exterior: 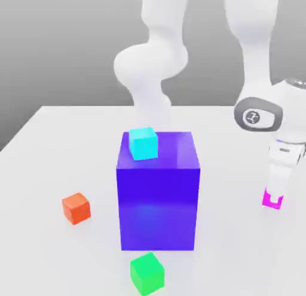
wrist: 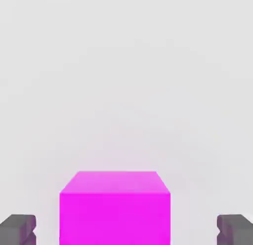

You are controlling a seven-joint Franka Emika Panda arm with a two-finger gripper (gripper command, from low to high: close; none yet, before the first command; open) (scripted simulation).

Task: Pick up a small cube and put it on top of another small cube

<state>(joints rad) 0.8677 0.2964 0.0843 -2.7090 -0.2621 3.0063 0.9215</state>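
Observation:
The small magenta-pink cube (exterior: 268,201) rests on the white table at the exterior view's right. My gripper (exterior: 273,195) is lowered straight over it, open, with one finger on either side. In the hand view the cube (wrist: 114,209) sits between the two dark fingertips (wrist: 18,229), with a gap on each side and no contact visible. A small cyan cube (exterior: 143,143) lies on top of the big blue-violet cube (exterior: 158,199) in the middle of the table.
An orange-red cube (exterior: 76,207) lies on the table at the exterior view's left. A green cube (exterior: 147,272) sits near the front edge, just in front of the big cube. The arm's white links rise behind the big cube.

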